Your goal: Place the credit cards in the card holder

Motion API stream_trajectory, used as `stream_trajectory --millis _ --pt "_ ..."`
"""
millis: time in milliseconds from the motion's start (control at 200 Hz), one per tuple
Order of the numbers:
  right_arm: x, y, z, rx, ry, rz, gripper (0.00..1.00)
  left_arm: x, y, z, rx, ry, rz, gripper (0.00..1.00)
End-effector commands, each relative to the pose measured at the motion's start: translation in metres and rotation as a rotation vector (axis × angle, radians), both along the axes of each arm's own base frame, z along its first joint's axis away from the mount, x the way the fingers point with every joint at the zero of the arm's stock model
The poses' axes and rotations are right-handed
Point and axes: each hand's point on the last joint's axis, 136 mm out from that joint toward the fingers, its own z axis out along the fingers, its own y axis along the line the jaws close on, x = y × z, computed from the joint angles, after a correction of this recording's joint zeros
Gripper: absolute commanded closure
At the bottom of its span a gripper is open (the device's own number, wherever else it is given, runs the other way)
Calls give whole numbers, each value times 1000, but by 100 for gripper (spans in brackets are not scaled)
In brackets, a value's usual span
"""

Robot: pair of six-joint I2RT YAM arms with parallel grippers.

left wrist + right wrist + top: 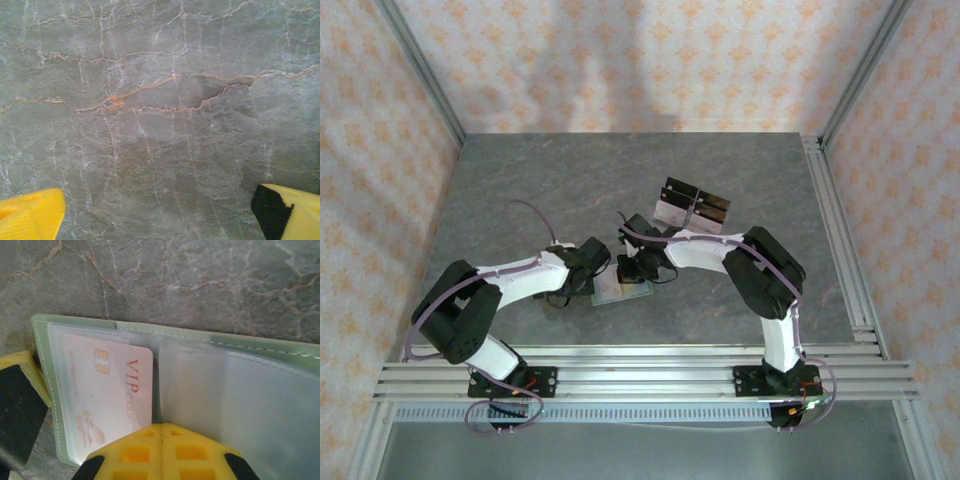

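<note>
Well, the only writing you can read is on the credit card (pixel 107 390) in the right wrist view: "VIP CARD" in red-orange letters, next to a gold chip (pixel 101 361). A fainter line along its left edge is too small to make out. That credit card sits inside the left clear sleeve of the card holder (pixel 175 330), which lies open on the grey marbled table (pixel 200 280). The right-hand sleeve is cloudy, and you cannot tell what it contains.

The top camera gives you the layout instead. There the card holder (pixel 625 293) is a pale patch near the table's middle, under both wrists, with the clear rack (pixel 692 205) of black pieces farther off to the right.

Your right gripper (pixel 162 440) has its yellow fingers pressed together with nothing between them, over the card holder's centre fold; whether it touches cannot be judged. Your left gripper (pixel 157 212) stands wide apart over bare table, holding nothing.
</note>
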Motion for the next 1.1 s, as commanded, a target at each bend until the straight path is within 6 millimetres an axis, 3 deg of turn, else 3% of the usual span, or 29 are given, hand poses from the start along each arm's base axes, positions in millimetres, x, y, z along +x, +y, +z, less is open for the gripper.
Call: stream_trajectory --millis 0,385,711,956,1096 --pt "-4 11 -2 0 5 23 97 -1 -1 -10 9 14 -1 0" --pt "-11 31 0 19 19 74 97 -1 -3 -12 2 20 -1 0" --pt "10 -10 21 10 -57 -24 96 7 0 5 14 -15 -6 0" --pt "5 -40 -8 -80 -31 -76 96 16 1 13 -3 -29 4 0" --pt "1 -57 -14 -129 -25 -137 96 19 5 17 -14 -32 15 0"
